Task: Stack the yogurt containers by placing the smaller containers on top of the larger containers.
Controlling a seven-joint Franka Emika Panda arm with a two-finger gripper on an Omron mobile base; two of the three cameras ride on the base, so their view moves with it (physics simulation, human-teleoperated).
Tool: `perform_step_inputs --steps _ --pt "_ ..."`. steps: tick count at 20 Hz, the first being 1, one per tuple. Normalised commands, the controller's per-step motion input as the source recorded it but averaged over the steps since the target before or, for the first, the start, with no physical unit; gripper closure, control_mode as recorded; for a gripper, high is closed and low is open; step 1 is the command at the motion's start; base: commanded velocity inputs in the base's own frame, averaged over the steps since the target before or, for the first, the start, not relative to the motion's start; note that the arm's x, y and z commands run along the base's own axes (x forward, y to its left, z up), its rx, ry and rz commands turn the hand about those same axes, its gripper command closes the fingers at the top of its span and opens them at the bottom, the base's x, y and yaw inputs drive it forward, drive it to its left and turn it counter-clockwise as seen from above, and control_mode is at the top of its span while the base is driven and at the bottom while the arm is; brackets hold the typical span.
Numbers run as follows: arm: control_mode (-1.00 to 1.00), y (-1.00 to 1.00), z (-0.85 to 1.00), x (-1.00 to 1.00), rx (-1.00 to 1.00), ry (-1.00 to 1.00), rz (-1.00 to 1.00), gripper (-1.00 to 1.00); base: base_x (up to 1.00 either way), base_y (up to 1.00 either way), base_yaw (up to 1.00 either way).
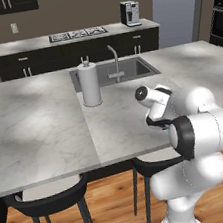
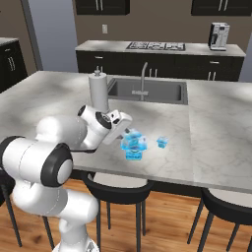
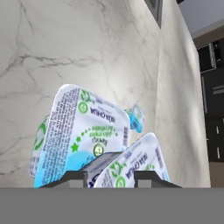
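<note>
The larger container point(image 2: 134, 147), a teal-blue yogurt pack with white printed lids, stands near the counter's front edge. In the hand view it sits close and tilted point(image 3: 83, 131). My gripper point(image 2: 126, 133) reaches into its upper left side from the left. One of its white lids lies between my fingertips in the hand view, where my gripper point(image 3: 111, 176) is shut on it. The smaller container point(image 2: 162, 142), a little light-blue pack, rests on the counter just right of the larger one and apart from it. In the hand view it point(image 3: 137, 117) peeks out behind the big lid.
A tall white paper-towel roll point(image 2: 98, 91) stands behind my arm, beside the sink point(image 2: 147, 91) with its faucet. The marble counter point(image 2: 216, 142) stretches to the right. Dark stools point(image 2: 118, 192) stand below the counter's front edge.
</note>
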Motion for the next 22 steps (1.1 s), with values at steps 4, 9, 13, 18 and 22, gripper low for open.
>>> perform_step_inputs --steps 4,9,13,18,22 --pt "-1.00 0.00 -0.02 0.22 0.00 0.00 0.00 1.00 0.00 0.00 0.00" --pt "-1.00 0.00 -0.16 0.17 0.00 0.00 0.00 1.00 0.00 0.00 0.00" --pt "-1.00 0.00 -0.20 0.15 0.00 0.00 0.00 1.00 0.00 0.00 0.00" --pt "-1.00 0.00 -0.18 0.21 0.00 0.00 0.00 1.00 0.00 0.00 0.00" --pt "-1.00 -0.02 -0.21 0.24 0.00 -0.02 0.00 1.00 0.00 0.00 0.00"
